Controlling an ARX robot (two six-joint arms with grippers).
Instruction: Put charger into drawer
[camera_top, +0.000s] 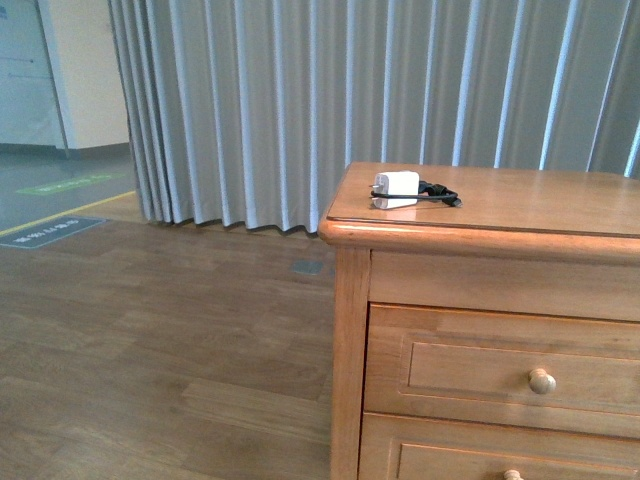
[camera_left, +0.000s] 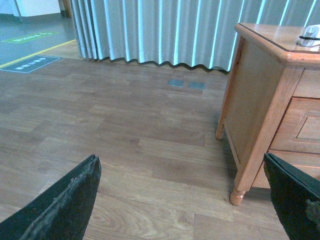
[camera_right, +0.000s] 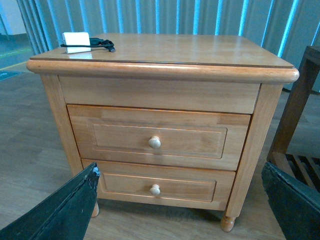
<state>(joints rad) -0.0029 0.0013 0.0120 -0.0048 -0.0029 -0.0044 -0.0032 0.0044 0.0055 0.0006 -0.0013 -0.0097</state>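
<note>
The white charger (camera_top: 396, 189) with its black coiled cable lies on top of the wooden cabinet (camera_top: 500, 215), near its front left corner. It also shows in the right wrist view (camera_right: 77, 41) and at the edge of the left wrist view (camera_left: 310, 39). The upper drawer (camera_right: 159, 137) is closed, with a round pale knob (camera_right: 154, 142); it also shows in the front view (camera_top: 500, 370). My right gripper (camera_right: 182, 210) is open and empty, in front of the cabinet, apart from it. My left gripper (camera_left: 185, 200) is open and empty, over the floor to the cabinet's left.
A shorter lower drawer (camera_right: 157, 186) with a similar knob sits below the upper one. Grey curtains (camera_top: 350, 90) hang behind the cabinet. A dark wooden frame (camera_right: 295, 125) stands to the cabinet's right. Wooden floor (camera_top: 150, 340) stretches to the left.
</note>
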